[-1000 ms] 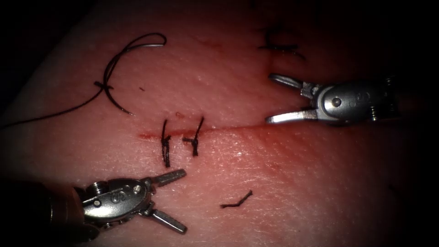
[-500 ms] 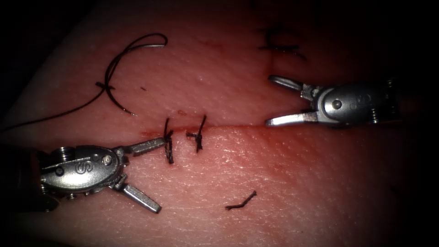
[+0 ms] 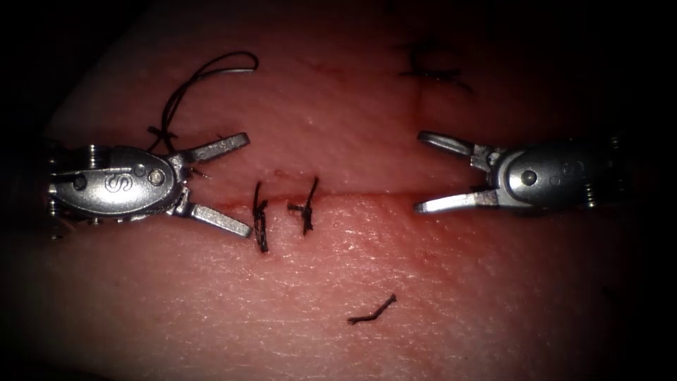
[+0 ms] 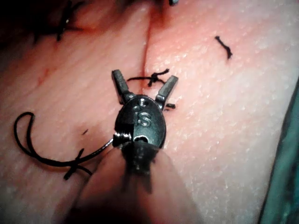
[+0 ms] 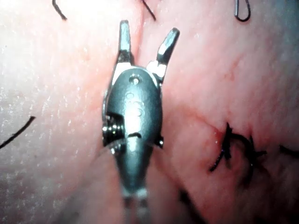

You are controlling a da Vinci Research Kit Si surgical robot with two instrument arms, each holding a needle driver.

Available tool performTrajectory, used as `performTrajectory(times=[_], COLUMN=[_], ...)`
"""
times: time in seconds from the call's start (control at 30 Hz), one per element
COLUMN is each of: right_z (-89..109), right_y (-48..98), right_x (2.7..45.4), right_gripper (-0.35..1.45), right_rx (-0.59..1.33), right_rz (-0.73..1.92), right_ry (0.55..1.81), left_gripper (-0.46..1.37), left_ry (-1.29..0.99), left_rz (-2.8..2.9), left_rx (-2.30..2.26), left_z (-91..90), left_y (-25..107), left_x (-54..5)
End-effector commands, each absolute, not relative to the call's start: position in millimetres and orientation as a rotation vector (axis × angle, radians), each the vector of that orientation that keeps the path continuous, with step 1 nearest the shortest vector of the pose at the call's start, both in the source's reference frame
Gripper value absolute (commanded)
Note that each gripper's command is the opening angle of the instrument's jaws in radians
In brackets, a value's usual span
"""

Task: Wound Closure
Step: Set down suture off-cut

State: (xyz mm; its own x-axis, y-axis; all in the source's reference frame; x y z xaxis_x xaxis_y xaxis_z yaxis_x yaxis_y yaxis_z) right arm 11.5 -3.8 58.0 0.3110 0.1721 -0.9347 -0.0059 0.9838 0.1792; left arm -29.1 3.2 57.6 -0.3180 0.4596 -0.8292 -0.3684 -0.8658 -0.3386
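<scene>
The tissue (image 3: 437, 282) has a level cut (image 3: 367, 195) with two knotted stitches (image 3: 259, 215) near its left end. The curved needle (image 3: 229, 70) lies loose on the tissue above the cut's left end, not in the tissue, with its dark thread (image 3: 169, 113) knotted beside it. My left tool (image 3: 245, 185) stands open at the cut's left end and holds nothing; its body covers the needle's lower part. In the left wrist view its jaws (image 4: 145, 78) spread just short of a stitch (image 4: 152, 77). Right of the stitches, my right tool (image 3: 419, 172) is open over the cut, holding nothing (image 5: 148, 28).
A loose cut piece of thread (image 3: 371, 310) lies on the tissue below the cut. Another dark stitch (image 3: 430, 70) sits far up on the right. Red fluid tints the cut's edges. A teal drape (image 4: 285, 163) borders the tissue.
My left tool has swung up from the lower left to the cut's left end, coming over the needle's lower part. The right tool has drifted slightly downward. Needle and stitches have stayed put.
</scene>
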Motion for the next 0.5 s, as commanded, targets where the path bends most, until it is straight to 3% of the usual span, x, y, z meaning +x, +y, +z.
performTrajectory(times=[0.03, 0.13, 0.5], right_z=[57.9, 57.7, 57.6], right_y=[-3.9, -4.0, -4.3], right_x=[11.5, 11.5, 11.6], right_gripper=[1.24, 1.24, 1.20], right_rx=[0.160, 0.162, 0.175], right_rz=[0.112, 0.110, 0.097], right_ry=[1.248, 1.243, 1.219], left_gripper=[0.52, 0.41, 0.63], left_ry=[-0.093, -0.026, 0.113], left_rz=[2.199, 2.213, 2.367], left_rx=[-1.396, -1.344, -1.184], left_z=[57.4, 57.0, 55.6], left_y=[3.1, 2.9, 2.1], left_x=[-29.0, -28.8, -28.5])
